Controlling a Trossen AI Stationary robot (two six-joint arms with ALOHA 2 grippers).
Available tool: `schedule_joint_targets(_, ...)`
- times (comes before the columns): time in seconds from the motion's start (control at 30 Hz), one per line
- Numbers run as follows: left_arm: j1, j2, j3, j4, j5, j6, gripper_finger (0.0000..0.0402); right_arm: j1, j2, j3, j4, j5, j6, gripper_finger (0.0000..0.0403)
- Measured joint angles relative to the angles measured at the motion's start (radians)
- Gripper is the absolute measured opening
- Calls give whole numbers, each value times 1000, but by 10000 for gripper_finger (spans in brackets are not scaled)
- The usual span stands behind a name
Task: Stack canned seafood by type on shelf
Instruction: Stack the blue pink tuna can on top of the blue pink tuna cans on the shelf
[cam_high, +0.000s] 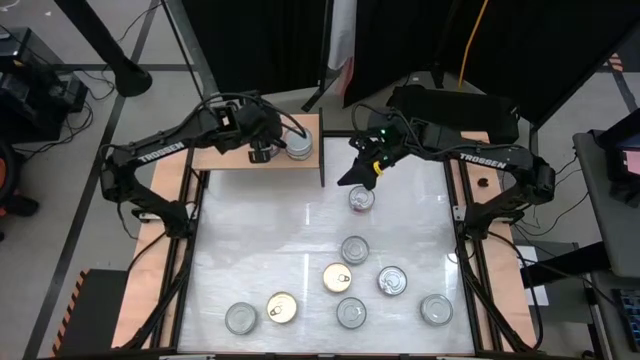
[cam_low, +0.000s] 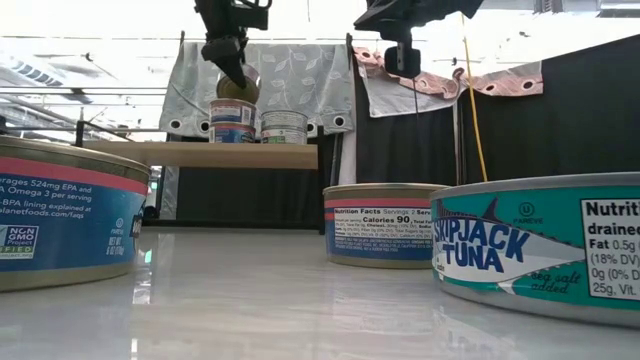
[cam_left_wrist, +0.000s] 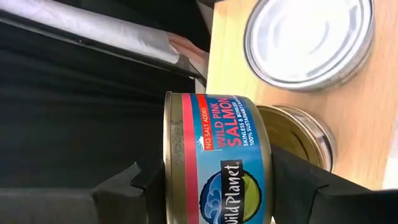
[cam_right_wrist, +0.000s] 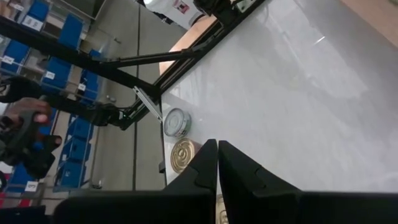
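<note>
White glossy tabletop (cam_high: 300, 250) is backed by black curtains; the shelf (cam_high: 240, 158) sits at roughly 11 o'clock of it, with loose canned seafood (cam_high: 352, 250) scattered from centre to 6 o'clock. Left gripper (cam_left_wrist: 217, 180) is pinched on a blue salmon can (cam_left_wrist: 217, 158), held on edge above the shelf, lid facing sideways. A gold-lidded can (cam_left_wrist: 298, 134) is seen just under it and a silver-lidded can (cam_left_wrist: 310, 38) beside that; in the low view these read as two short stacks (cam_low: 258, 122) on the board. Right gripper (cam_right_wrist: 217, 165) is pressed together, empty, hovering over the table near 12 o'clock above one silver can (cam_high: 361, 198). For a clean placement the held can should be rolled flat first, then centred over the matching gold-lidded can, judged to be the same type, lowered until rims seat, and only then released. Release while tilted risks a roll-off at the shelf edge. Silver stack should not be nudged on retreat.
</note>
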Motion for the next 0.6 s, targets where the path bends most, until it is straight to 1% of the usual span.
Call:
schedule_joint_targets(0.17, 1, 0, 0, -39, 0, -16, 209, -7, 0, 0, 0, 0, -11, 6)
schedule_joint_targets(0.27, 9, -1, 1, -73, 16, -25, 220, -19, 0, 0, 0, 0, -11, 6)
schedule_joint_targets(0.37, 9, -1, 1, -73, 26, -25, 246, -32, 0, 0, 0, 0, -11, 6)
schedule_joint_targets(0.6, 8, -1, 1, -69, 38, -27, 328, -53, 0, 0, 0, -24, -9, 6)
